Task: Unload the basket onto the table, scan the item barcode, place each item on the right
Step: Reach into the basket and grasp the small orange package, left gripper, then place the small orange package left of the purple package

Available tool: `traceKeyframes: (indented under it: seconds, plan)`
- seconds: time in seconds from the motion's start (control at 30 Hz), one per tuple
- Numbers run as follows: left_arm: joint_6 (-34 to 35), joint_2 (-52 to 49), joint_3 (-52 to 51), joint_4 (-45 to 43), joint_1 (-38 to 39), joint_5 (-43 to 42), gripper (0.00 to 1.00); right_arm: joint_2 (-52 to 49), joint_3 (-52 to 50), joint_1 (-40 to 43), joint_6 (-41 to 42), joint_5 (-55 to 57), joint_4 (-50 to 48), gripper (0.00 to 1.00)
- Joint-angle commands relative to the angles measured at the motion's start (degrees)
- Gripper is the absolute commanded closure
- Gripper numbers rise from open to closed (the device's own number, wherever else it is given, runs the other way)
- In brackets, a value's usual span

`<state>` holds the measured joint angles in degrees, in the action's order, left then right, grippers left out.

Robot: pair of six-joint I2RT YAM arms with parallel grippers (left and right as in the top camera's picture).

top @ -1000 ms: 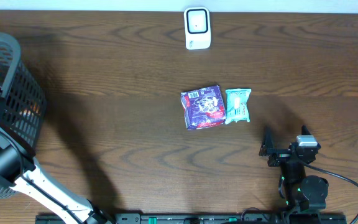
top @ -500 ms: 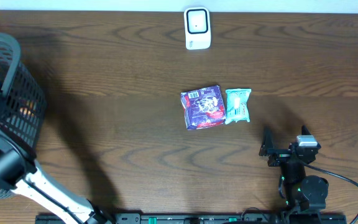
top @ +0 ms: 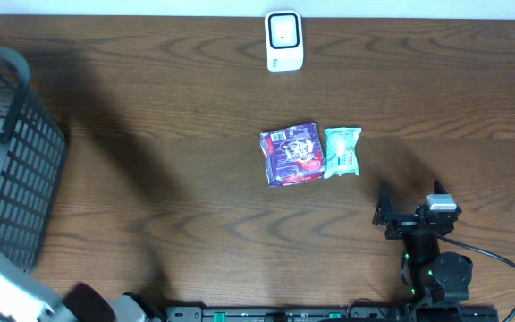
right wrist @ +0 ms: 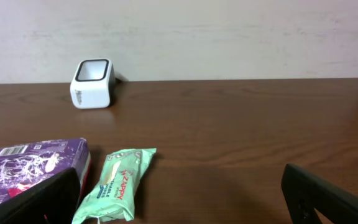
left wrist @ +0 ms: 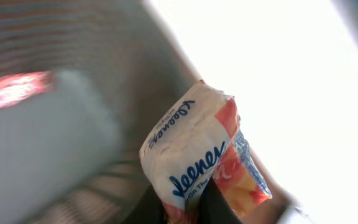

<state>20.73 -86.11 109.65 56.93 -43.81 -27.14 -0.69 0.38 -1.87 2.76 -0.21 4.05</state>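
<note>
- Left claw (left wrist: 191,210) pressed onto the lower end of the Kleenex tissue pack (left wrist: 197,149); the pack stands tilted above my fingers.
- Beyond the pack: grey mesh basket (top: 25,170), blurred.
- Right claw (right wrist: 179,202) spread wide, low over the table (right wrist: 241,124), holding nothing.
- Just ahead-left of the right claw: green Zappy pack (right wrist: 120,183), with a purple packet (right wrist: 33,168) beside it.
- White barcode scanner (right wrist: 92,83) farther ahead-left, well apart.
</note>
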Motion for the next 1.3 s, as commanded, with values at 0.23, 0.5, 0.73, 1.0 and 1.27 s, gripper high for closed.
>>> traceKeyframes:
  seconds: [0.23, 0.5, 0.73, 1.0, 1.27]
  plan:
    - [-11.69, 1.51, -1.44, 2.19, 33.35, -14.58, 0.93, 0.24, -0.07, -0.26, 0.59, 0.07, 0.24, 0.01]
    - [-13.68, -5.53, -8.37, 3.26, 60.19, 13.05, 0.93, 0.24, -0.07, -0.26, 0.59, 0.07, 0.24, 0.01]
    - [-13.62, -18.95, -11.34, 3.21, 69.68, 31.19, 0.93, 0.24, -0.07, -0.26, 0.57, 0.07, 0.24, 0.01]
    - [-11.45, -31.26, -11.34, 3.67, 71.17, 31.01, 0.92, 0.24, -0.07, -0.26, 0.59, 0.07, 0.24, 0.01]
    - [-10.64, -30.45, -8.68, 5.49, 70.71, 31.08, 0.39, 0.24, -0.07, -0.26, 0.59, 0.07, 0.26, 0.01]
